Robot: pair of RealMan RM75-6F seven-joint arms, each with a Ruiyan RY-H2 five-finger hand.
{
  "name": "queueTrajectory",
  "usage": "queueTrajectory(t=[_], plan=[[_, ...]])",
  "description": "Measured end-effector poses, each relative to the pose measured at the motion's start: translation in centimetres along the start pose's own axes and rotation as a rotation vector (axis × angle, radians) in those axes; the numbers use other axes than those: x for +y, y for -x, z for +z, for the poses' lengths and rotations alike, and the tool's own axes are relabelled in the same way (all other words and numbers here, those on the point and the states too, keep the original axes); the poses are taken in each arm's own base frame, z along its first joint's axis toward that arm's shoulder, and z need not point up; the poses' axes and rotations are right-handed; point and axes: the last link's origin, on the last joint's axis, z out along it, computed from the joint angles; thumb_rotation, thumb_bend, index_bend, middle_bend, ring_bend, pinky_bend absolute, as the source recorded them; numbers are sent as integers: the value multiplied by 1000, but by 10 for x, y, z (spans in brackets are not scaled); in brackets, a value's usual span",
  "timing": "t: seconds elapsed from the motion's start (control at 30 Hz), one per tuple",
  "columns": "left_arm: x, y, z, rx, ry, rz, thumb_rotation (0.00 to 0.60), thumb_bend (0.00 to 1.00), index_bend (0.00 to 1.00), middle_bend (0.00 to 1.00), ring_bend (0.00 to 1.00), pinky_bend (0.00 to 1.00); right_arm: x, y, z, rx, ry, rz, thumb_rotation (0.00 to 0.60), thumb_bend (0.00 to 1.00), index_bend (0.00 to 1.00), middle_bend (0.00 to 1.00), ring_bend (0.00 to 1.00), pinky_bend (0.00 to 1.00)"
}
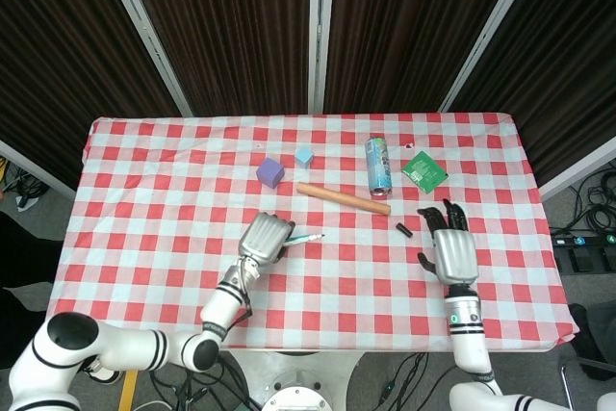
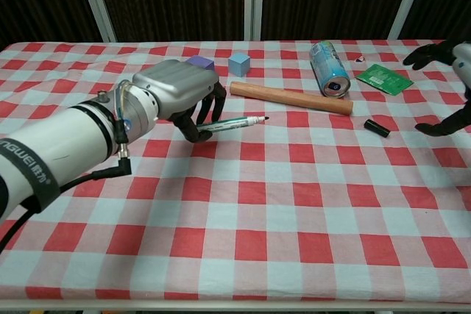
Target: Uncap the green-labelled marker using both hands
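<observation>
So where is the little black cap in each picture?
Head view: the black cap lies on the tablecloth right of centre, just past the wooden stick's right end, left of the right robot hand.
Chest view: the cap lies far right, below the can.
Shared landmark: the wooden stick.

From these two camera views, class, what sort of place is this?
Probably a robot test stand, not a home: a table with a red checked cloth, dark curtains behind, and cables on the floor.

Bright, even overhead light, soft shadows, sharp focus throughout.
</observation>
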Motion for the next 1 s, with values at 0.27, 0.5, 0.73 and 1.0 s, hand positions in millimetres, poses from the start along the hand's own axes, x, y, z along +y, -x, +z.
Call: queueTrajectory(t=[0.27,0.5,0.73,1.0], plan=[[-14,11,6,-23,-11,0,600,193,374,444,388,459,23,-30,-29,120,43,60,600,46,205,200,2,71],[-27,2,1,24,-38,-17,600,148,363,409,351,410,28,-41,-40,158,47,77,600,43,205,200,2,71],[-56,-24,-30,145,-148,-59,600,110,345,340,283,346,34,-44,-53,157,43,62,600,42,204,189,1,69],[-119,-20,-112,275,-388,-73,600,91,238,192,126,220,44,-36,-79,74,-4,51,600,42,133,97,0,2]])
